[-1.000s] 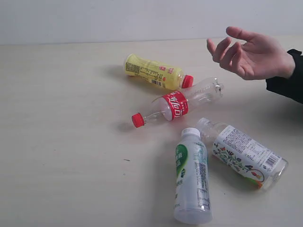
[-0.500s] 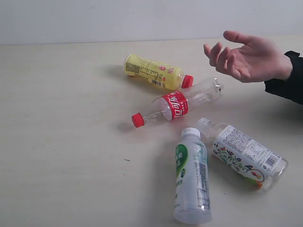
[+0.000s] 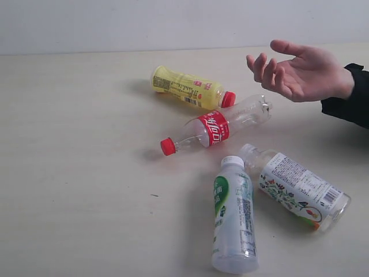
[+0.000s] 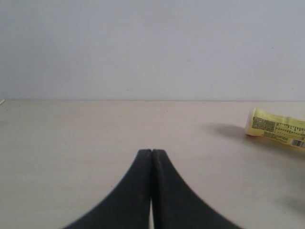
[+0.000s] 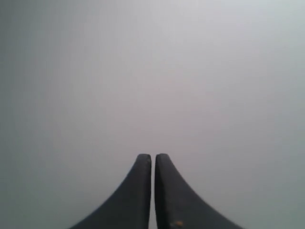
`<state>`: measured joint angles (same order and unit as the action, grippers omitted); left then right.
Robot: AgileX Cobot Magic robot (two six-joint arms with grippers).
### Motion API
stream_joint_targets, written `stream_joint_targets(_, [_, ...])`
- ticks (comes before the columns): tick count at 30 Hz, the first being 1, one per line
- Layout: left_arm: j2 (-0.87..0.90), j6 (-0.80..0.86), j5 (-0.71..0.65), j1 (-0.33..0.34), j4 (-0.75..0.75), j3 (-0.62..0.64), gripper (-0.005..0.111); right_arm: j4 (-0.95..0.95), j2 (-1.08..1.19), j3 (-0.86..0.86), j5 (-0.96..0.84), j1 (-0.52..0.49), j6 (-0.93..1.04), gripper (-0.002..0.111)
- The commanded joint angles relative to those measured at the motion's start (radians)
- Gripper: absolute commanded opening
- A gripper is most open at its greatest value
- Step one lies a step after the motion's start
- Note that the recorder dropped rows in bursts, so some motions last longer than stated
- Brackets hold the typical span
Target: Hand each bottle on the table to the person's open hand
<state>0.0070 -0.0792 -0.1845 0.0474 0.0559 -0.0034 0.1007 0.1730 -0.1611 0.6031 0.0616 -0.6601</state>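
**Four bottles down on counter; both tools empty**

The left tool [image 4: 151,152] has its fingers pressed together with nothing between them, and it sits low over the pale counter [image 3: 75,173].

The yellow bottle [image 3: 190,88] lies on its side toward the far edge, with its red cap pointing right. Just beside that cap lies the clear red-labelled bottle [image 3: 216,128], set diagonally with its red cap toward the left.

Nearer the camera, the white-green bottle [image 3: 233,216] lies with its cap pointing away. The cap of the floral-labelled bottle [image 3: 297,187] is just beside it, and that bottle's base angles off to the right.

At the far right, an open hand [image 3: 302,72] in a black sleeve [image 3: 349,101] hovers palm up with its fingers curled. It is apart from every bottle.

The right tool [image 5: 153,156] has its fingers together but for a hairline slit. It pinches nothing and faces a plain grey surface.
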Motion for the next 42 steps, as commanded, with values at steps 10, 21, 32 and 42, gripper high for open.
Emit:
stream_joint_targets(10, [-0.007,-0.003,0.004,0.003,-0.006,0.003,0.000,-1.642,0.628,-0.521,0.069,-0.003,-1.224,0.005])
stream_joint_targets(21, [-0.007,-0.003,0.004,0.003,-0.006,0.003,0.000,-1.845,0.770,-0.574,-0.220,-0.003,-1.066,0.005])
stream_joint_targets(32, [-0.007,-0.003,0.004,0.003,-0.006,0.003,0.000,-1.845,0.820,-0.530,-0.477,-0.003,-0.618,0.022])
stream_joint_targets(42, [-0.007,-0.003,0.004,0.003,-0.006,0.003,0.000,-1.845,0.880,-0.526,-0.582,-0.003,-0.786,0.026])
